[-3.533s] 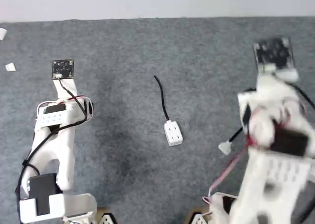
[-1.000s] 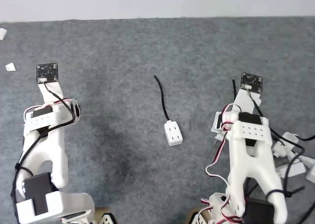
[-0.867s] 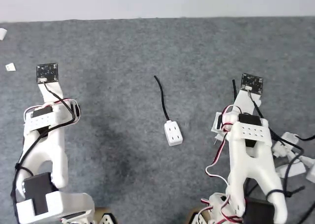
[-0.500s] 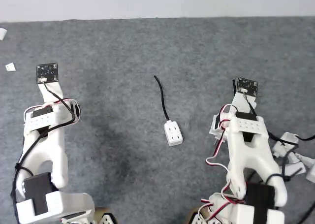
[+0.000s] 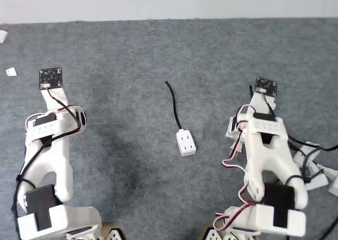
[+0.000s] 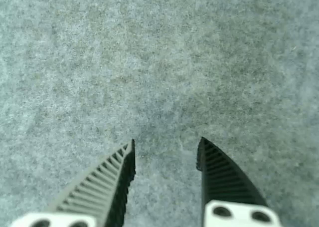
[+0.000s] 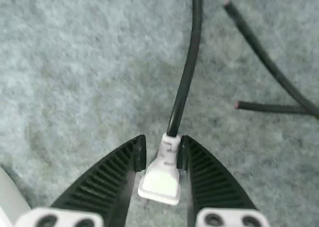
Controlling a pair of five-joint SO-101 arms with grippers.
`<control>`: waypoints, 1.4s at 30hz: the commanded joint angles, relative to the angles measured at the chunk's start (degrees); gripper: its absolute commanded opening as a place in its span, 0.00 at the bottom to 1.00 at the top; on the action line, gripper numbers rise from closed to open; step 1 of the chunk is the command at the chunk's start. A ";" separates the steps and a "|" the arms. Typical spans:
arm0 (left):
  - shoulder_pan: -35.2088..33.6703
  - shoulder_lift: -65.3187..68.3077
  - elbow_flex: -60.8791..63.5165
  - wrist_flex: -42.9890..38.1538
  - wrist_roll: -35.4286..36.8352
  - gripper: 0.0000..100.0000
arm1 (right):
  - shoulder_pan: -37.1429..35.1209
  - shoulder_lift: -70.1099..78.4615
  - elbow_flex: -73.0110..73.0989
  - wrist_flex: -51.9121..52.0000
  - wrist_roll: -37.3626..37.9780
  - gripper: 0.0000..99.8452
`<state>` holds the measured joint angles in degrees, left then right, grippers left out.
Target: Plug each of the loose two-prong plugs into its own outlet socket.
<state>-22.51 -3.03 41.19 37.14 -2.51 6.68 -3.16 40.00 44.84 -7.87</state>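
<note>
You're at the pick-up: your right gripper (image 7: 161, 138) is part open around the white plug (image 7: 159, 179) on the grey carpet (image 7: 65, 62), so next pinch it and lift it across to the outlet block (image 5: 186, 143) mid-table, prongs aligned; your left gripper (image 6: 167, 141) hangs part open, empty.

In the high view, the right gripper (image 7: 162, 140) and the plug (image 7: 160, 179) show in part at the left side of the right arm (image 5: 266, 145), to the right of the outlet strip (image 5: 186, 143). In the right wrist view the plug's prongs cannot be made out. Its black cable (image 7: 189, 62) and two further cables (image 7: 264, 57) are cut off by the edge. Far left of the outlet strip, one white scrap (image 5: 2, 36) is clipped by the edge, and another (image 5: 10, 71) is too small to be identified.
</note>
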 commanded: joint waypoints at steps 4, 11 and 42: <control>-0.62 -0.70 -2.77 0.18 -0.35 0.20 | -0.40 4.44 -7.82 3.56 4.40 0.04; -0.62 -0.70 -2.77 0.18 -0.35 0.20 | -0.22 9.54 -13.80 8.75 5.27 0.08; 2.64 13.63 -19.74 19.25 -3.52 0.19 | -15.87 -14.29 -34.29 38.90 17.23 0.01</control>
<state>-21.19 4.88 31.43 48.92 -2.51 -2.99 -9.32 13.01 78.24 8.84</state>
